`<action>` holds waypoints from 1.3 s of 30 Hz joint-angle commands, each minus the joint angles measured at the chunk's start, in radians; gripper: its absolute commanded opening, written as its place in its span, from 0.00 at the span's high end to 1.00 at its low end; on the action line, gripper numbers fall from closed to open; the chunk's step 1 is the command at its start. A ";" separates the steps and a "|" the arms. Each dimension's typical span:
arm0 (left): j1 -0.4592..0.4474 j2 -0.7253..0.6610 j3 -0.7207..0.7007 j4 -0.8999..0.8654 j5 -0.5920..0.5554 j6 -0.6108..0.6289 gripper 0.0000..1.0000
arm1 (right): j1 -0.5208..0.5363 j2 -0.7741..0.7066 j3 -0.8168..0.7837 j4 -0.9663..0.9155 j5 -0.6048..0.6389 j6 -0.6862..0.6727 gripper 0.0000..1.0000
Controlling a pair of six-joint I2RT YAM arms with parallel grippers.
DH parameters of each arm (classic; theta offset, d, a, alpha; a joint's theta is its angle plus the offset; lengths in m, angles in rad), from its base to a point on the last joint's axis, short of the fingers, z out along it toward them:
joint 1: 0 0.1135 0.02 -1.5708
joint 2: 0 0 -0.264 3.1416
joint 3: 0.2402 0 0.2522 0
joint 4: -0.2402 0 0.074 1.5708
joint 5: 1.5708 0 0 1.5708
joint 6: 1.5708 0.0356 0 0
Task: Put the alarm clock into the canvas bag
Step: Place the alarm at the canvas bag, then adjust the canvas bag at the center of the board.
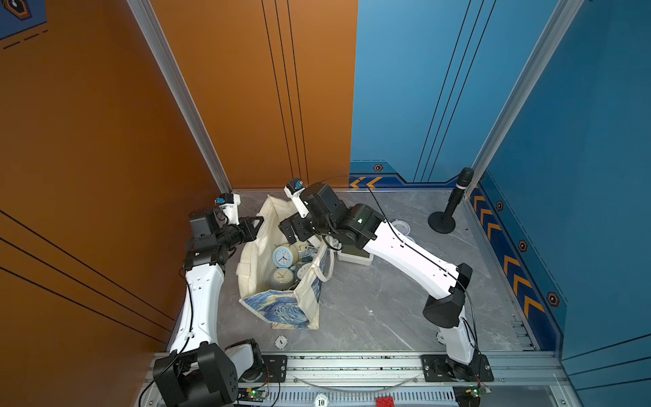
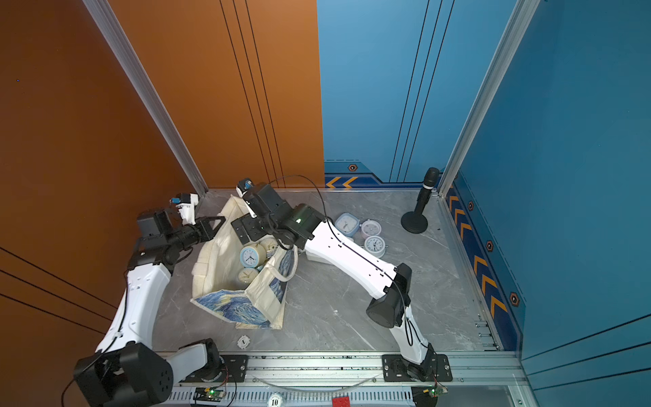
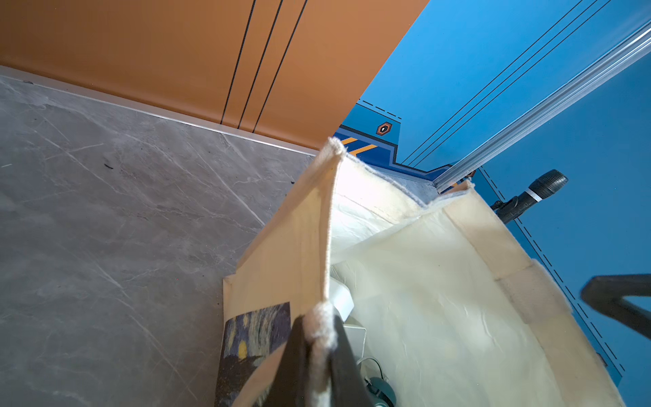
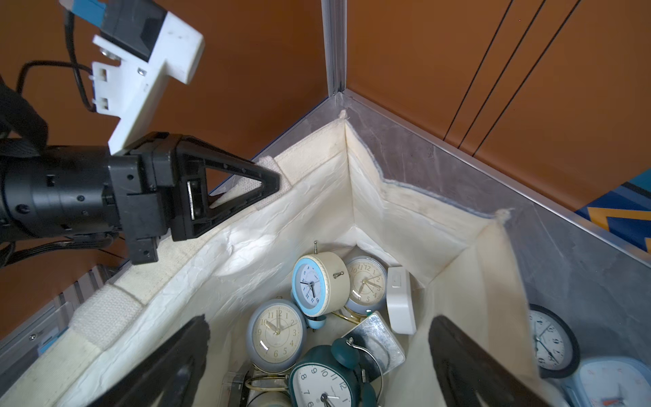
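Note:
The cream canvas bag [image 1: 278, 306] [image 2: 232, 306] stands open at the table's left, its starry print on the near face. Several alarm clocks lie inside, among them a cream one with a light-blue face [image 4: 313, 285] [image 1: 281, 256], a teal one [image 4: 324, 380] and a grey-rimmed one [image 4: 276, 333]. My left gripper [image 1: 259, 222] [image 3: 318, 317] [image 4: 278, 183] is shut on the bag's rim at a handle patch, holding the left side up. My right gripper [image 4: 318, 322] [image 1: 299, 236] hangs open over the bag's mouth with nothing between its fingers.
At least four more clocks [image 2: 347, 223] [image 2: 370, 229] [image 2: 374, 245] lie on the table right of the bag, behind my right arm. A white box [image 1: 354, 257] sits under that arm. A black microphone on a stand [image 1: 454, 201] occupies the far right corner. Walls close in behind and on both sides.

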 commanded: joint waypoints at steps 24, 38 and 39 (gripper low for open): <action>0.024 -0.009 -0.015 0.008 -0.013 -0.004 1.00 | -0.297 -0.173 -0.508 0.134 0.023 0.159 0.19; 0.030 -0.009 -0.016 0.007 -0.014 -0.003 1.00 | -0.270 -0.174 -0.441 0.181 -0.149 0.232 0.65; 0.030 -0.010 -0.016 0.008 -0.014 -0.003 1.00 | -0.261 -0.172 -0.429 0.181 -0.161 0.240 0.71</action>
